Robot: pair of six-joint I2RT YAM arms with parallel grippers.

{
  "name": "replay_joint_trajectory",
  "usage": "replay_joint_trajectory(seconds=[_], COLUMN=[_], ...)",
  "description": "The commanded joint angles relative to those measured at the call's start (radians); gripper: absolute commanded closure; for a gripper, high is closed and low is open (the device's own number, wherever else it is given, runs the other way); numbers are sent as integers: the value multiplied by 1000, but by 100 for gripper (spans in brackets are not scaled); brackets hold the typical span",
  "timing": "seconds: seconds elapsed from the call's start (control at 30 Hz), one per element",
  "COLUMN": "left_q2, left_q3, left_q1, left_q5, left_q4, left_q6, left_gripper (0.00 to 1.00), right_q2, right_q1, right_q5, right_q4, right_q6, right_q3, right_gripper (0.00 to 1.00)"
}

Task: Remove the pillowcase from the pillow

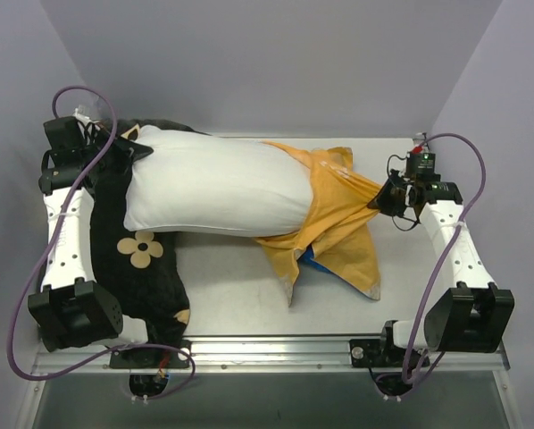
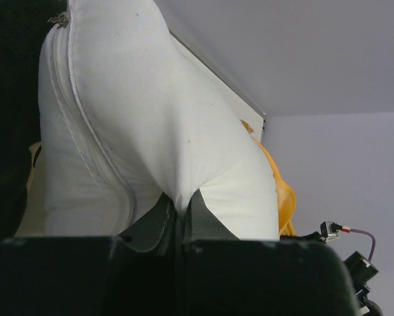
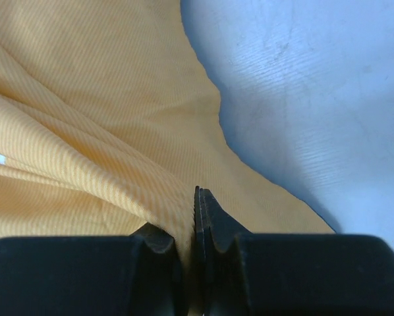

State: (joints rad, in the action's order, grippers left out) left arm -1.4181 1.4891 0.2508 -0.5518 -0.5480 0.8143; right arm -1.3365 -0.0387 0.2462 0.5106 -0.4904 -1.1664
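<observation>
The white pillow (image 1: 218,188) lies across the table, most of it bare. The pillowcase (image 1: 338,223), orange-yellow side out with a bit of blue showing beneath, still wraps its right end and trails toward the front. My left gripper (image 1: 133,150) is shut on the pillow's left corner; in the left wrist view the white fabric (image 2: 151,131) is pinched between the fingers (image 2: 207,220). My right gripper (image 1: 380,198) is shut on the pillowcase's right edge; in the right wrist view a fold of orange cloth (image 3: 91,131) sits in the jaws.
A black cushion with tan flower marks (image 1: 142,250) lies under the pillow's left end, along the left arm. Grey walls close in at the back and both sides. A metal rail (image 1: 267,344) runs along the table's front edge.
</observation>
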Motion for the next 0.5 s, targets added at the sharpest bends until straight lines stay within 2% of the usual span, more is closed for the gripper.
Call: replay_joint_trajectory(seconds=[0.0,0.13,0.33,0.37,0.4,0.47], left_q2=[21,-5,-24,-34,-47,-88], left_q3=[56,53,49,60,72,121], left_q1=[176,180,145,133,116,23], left_q5=[239,248,243,221,199,185], left_q4=[234,226,237,235,235,198], left_q6=[-14,-15,-36,-55,-67,-114], left_gripper=[100,100,100,100,100,100], right_q2=[-13,-20,-16,-15,-3,10], right_q1=[-179,-279,-280,-271,-206,-104], right_q5=[-318,-274,-210,-194,-180,-243], right_q4=[42,39,39,37,37,37], right_q6=[24,24,18,19,21,26], right_q3=[-18,-36,-56,-56,-55,-43], right_gripper=[100,100,100,100,100,100])
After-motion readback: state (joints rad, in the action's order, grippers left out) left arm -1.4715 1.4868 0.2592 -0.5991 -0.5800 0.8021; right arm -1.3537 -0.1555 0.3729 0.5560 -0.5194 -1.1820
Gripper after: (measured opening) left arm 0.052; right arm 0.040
